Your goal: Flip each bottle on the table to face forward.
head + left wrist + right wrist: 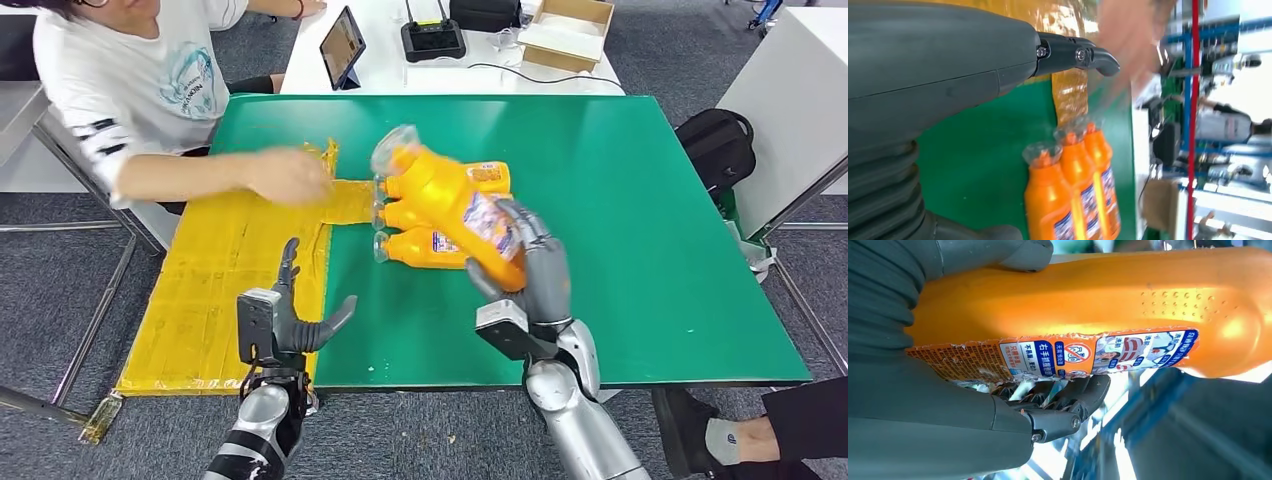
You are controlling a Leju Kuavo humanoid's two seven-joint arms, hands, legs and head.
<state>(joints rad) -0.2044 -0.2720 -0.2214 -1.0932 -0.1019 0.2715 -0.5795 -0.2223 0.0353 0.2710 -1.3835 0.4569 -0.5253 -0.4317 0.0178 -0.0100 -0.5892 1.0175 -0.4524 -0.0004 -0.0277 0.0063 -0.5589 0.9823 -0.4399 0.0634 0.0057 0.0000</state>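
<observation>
**Right hand lifts one orange bottle above the row**

The right hand [533, 270] grips an orange bottle [455, 200] around its lower body, fingers [520, 222] wrapped over the torn printed label and thumb on the near side. The bottle is off the green counter [640, 230] and tilted, its clear cap pointing up and away from the fingers — toward the far left. In the right wrist view the same bottle [1088, 295] lies along the palm, with the label's ragged edge just above the dark fingers [1073, 395] and the grey thumb pressed on the opposite face.

Directly beyond and beneath the held bottle, three more orange bottles lie side by side on the counter, touching, caps toward the left. The nearest of them [425, 247] sits just beyond the right fingers; the other two are partly hidden behind the lifted one. The left wrist view shows the three lying bottles [1073, 195] in a tight row on the green surface.

The left hand [290, 320] hovers near the counter's front edge with its fingers [289, 262] spread apart and holding nothing — well apart from the bottles. Beside those fingers lies a yellow taped sheet [215, 290].

A person's hand [290, 175], blurred, reaches over the far end of that sheet, near the bottle caps.
</observation>
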